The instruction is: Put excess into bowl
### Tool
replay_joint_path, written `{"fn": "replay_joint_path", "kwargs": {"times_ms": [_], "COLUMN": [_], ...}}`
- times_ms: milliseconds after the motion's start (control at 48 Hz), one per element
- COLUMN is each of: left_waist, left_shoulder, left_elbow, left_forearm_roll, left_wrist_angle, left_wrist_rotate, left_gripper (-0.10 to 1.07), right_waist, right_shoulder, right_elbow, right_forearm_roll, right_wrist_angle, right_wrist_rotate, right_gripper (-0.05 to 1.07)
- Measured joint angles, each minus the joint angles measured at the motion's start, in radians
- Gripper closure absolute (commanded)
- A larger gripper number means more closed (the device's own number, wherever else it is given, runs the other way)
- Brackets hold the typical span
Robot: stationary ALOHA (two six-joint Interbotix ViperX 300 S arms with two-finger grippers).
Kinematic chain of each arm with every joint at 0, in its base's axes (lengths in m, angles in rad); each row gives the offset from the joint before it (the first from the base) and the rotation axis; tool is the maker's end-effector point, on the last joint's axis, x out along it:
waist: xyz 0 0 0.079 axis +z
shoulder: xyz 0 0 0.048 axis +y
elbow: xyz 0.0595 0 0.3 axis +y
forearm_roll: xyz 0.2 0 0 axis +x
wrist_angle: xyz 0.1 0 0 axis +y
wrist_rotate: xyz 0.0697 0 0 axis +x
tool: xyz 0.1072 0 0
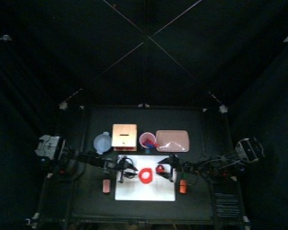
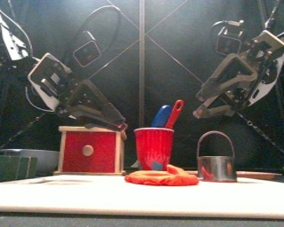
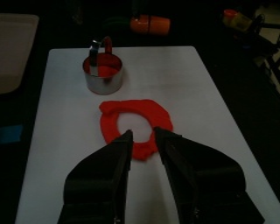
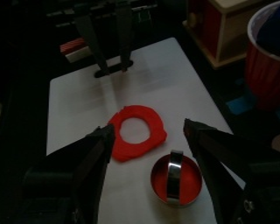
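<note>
White sheet [image 3: 201, 96] (black table [image 1: 80, 202], curtains): red excess [image 3: 136, 122] between open, empty grippers [image 3: 143, 140] [image 4: 150, 131].

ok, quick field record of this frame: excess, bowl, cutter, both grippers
excess: red ring-shaped scrap, flat on the white sheet, not held
bowl: pale blue bowl, on the table off the sheet, on the left arm's side
cutter: round metal cutter upright on the sheet beside the scrap, apart from it
left gripper: open, jaws well above the sheet, nothing gripped
right gripper: open, above scrap and cutter, empty
red cup: behind the scrap
</note>
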Motion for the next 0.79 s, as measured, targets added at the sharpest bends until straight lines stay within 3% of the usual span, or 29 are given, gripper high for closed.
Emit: {"fn": "replay_joint_path", "kwargs": {"times_ms": [229, 562, 792], "left_waist": [0.014, 0.032, 0.041], "left_shoulder": [0.008, 0.101, 0.135], "left_elbow": [-0.031, -0.215, -0.275], "left_forearm_roll": [-0.049, -0.055, -0.041], "left_wrist_angle": [0.052, 0.382, 0.417], "left_wrist_rotate": [0.003, 0.044, 0.054], "left_gripper": [0.25, 0.04, 0.01], "right_waist": [-0.002, -0.014, -0.017], "right_shoulder": [-0.028, -0.032, -0.060], "right_elbow": [0.015, 0.052, 0.077], "right_forearm_roll": [0.005, 0.017, 0.037], "right_wrist_angle": [0.037, 0.092, 0.147], "right_wrist_rotate": [0.005, 0.008, 0.009], "right_gripper": [0.08, 0.08, 0.08]}}
